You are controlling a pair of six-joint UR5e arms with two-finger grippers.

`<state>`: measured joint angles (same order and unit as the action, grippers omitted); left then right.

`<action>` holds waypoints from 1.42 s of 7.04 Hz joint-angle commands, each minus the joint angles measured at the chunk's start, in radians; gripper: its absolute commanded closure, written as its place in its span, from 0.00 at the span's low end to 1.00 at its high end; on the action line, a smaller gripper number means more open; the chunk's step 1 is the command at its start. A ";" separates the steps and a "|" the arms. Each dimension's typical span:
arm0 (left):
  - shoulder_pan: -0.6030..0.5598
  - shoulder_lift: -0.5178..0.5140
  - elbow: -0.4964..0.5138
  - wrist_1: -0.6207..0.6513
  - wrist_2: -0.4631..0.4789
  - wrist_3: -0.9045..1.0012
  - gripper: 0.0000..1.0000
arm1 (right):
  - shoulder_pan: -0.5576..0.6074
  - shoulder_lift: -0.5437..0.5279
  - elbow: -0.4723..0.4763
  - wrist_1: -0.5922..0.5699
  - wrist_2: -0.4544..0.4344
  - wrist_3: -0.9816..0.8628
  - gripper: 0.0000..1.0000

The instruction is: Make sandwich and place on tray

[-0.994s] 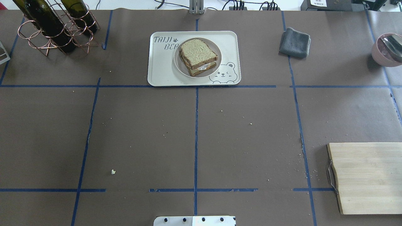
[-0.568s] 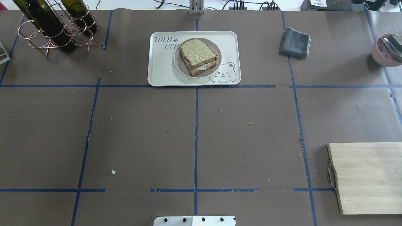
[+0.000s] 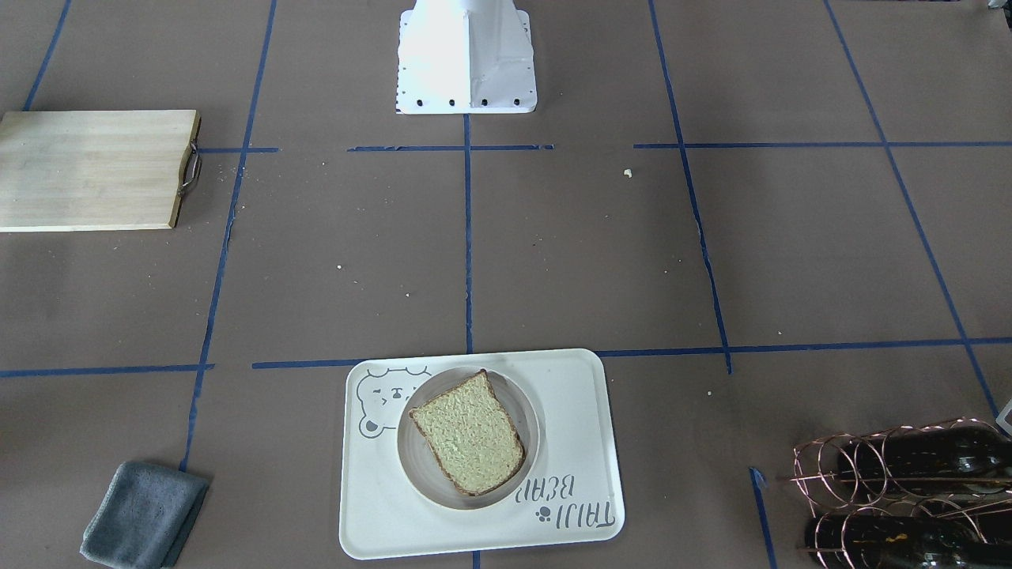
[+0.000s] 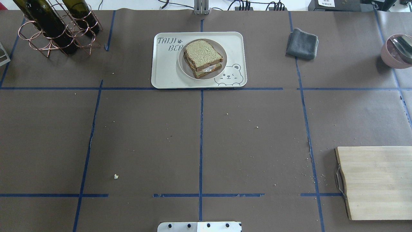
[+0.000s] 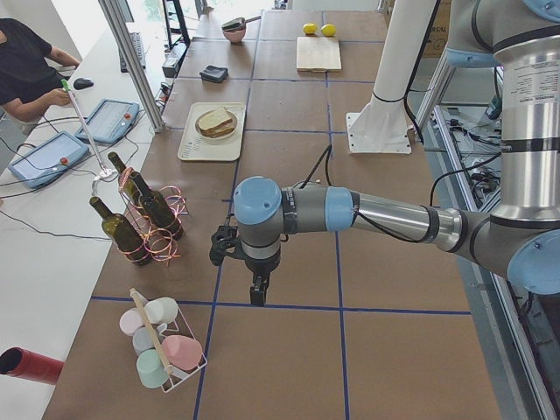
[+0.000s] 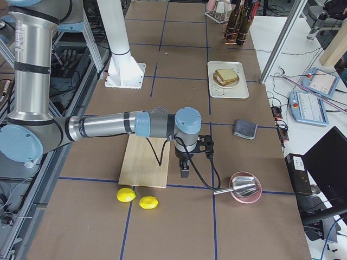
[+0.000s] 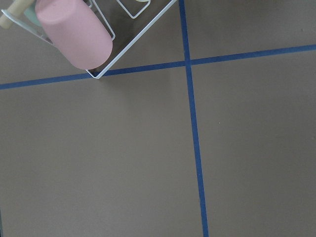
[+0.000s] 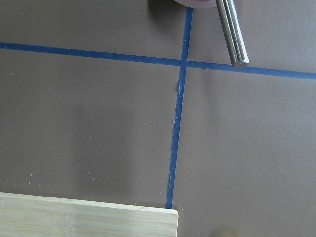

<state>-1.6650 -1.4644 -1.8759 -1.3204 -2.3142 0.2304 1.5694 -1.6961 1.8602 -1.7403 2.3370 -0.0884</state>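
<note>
The sandwich, two brown-crusted bread slices with white egg showing between them, sits on a round pale plate on the cream bear tray at the table's far middle. It also shows in the front-facing view. Both grippers are far from it and show only in the side views. My left gripper points down over bare table near the bottle rack. My right gripper points down beside the cutting board. I cannot tell whether either is open or shut.
A copper rack with wine bottles stands far left. A grey cloth lies far right, a pink bowl with a metal utensil at the right edge. A wooden cutting board lies near right. A cup rack and two lemons sit at the table's ends.
</note>
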 commanded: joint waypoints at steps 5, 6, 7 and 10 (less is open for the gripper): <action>0.037 0.014 0.064 -0.031 -0.004 0.001 0.00 | -0.005 -0.008 0.019 0.007 0.016 0.009 0.00; 0.037 0.025 0.064 -0.042 -0.007 0.001 0.00 | -0.005 -0.014 0.017 0.005 0.021 0.009 0.00; 0.034 0.035 0.054 -0.059 -0.008 0.001 0.00 | -0.005 -0.040 0.019 0.008 0.022 0.007 0.00; 0.031 0.065 0.032 -0.089 -0.010 -0.005 0.00 | -0.009 -0.043 0.017 0.008 0.021 0.009 0.00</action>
<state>-1.6327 -1.4129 -1.8406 -1.3858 -2.3234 0.2289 1.5626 -1.7382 1.8788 -1.7320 2.3578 -0.0803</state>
